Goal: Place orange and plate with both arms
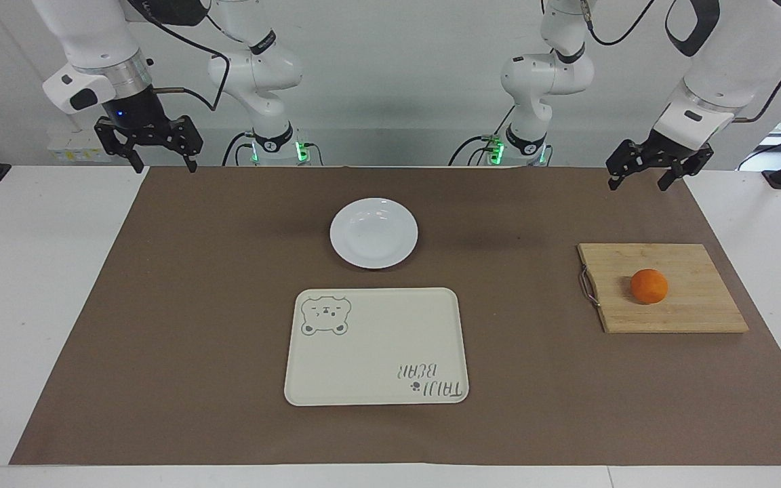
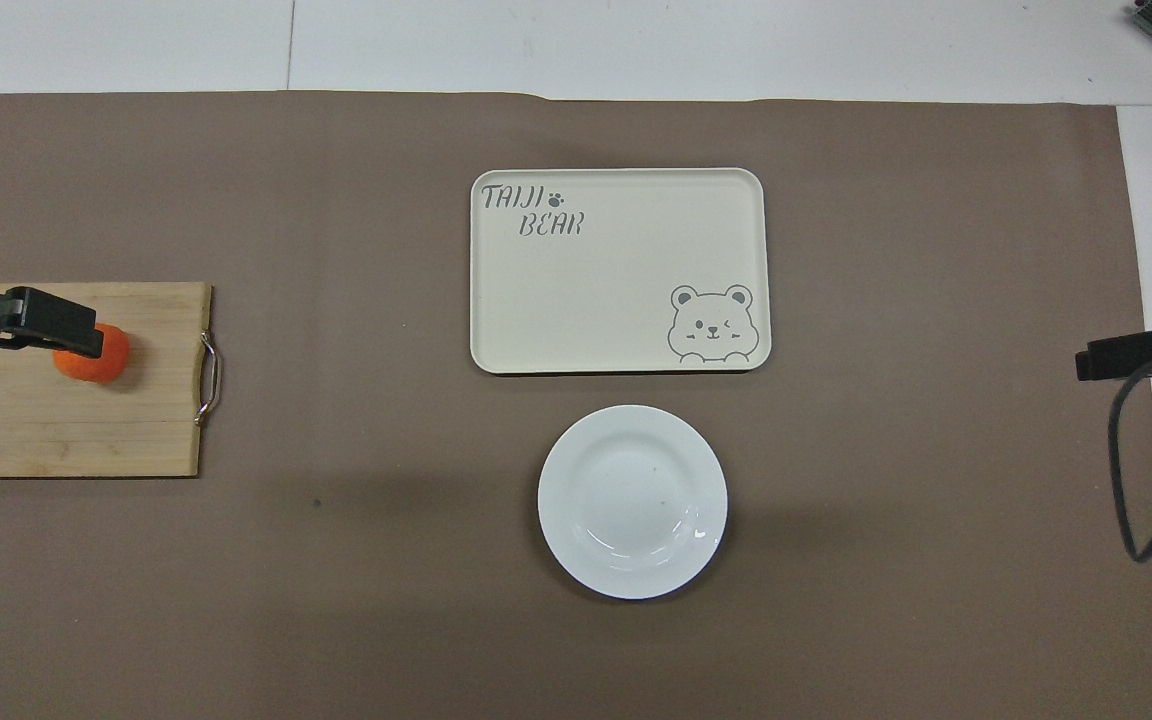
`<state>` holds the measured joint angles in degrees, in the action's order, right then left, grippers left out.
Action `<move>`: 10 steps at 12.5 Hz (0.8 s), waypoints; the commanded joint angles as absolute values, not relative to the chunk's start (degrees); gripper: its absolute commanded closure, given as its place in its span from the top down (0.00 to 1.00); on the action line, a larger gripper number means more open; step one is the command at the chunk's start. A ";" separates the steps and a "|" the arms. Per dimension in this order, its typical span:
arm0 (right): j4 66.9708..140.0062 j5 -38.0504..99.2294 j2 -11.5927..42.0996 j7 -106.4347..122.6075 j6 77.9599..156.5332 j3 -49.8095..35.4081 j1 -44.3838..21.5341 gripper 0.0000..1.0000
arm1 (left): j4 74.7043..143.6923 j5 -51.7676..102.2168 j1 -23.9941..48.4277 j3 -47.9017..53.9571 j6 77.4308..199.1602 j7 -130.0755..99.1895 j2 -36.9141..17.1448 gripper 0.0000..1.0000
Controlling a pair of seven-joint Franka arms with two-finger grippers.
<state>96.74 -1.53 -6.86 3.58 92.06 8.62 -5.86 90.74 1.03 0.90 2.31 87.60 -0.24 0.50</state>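
Note:
The orange (image 1: 649, 286) lies on a wooden cutting board (image 1: 668, 312) toward the left arm's end of the table. The white plate (image 1: 373, 232) sits empty on the brown mat, mid-table, nearer to the robots than the tray. My left gripper (image 1: 638, 179) hangs open and empty, high over the left arm's end of the mat, well apart from the orange. In the overhead view the left gripper (image 2: 36, 322) covers part of the orange (image 2: 104, 358). My right gripper (image 1: 165, 163) waits open and empty over the middle of the mat's side at its own end. The plate (image 2: 632, 502) and the right gripper's tip (image 2: 1126, 358) show there too.
A cream rectangular tray with a bear drawing (image 1: 377, 346) lies empty, farther from the robots than the plate, also in the overhead view (image 2: 616, 270). The cutting board (image 2: 56, 430) has a metal handle facing mid-table. A brown mat (image 1: 194, 305) covers most of the white table.

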 commanded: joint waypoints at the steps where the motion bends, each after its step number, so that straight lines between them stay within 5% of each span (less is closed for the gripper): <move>1: 96.94 -0.88 -7.56 2.55 91.23 8.35 -5.63 1.00 | 98.33 0.62 -0.96 2.55 92.97 0.18 4.65 1.00; 10: 96.94 -0.88 -7.56 2.55 91.23 8.35 -5.63 1.00 | 109.33 0.53 -2.81 2.55 108.44 0.26 3.43 1.00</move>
<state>96.74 -1.53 -6.86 3.58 92.06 8.62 -5.86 106.24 1.03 -1.77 2.20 105.28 -0.16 2.40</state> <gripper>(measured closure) 0.000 0.000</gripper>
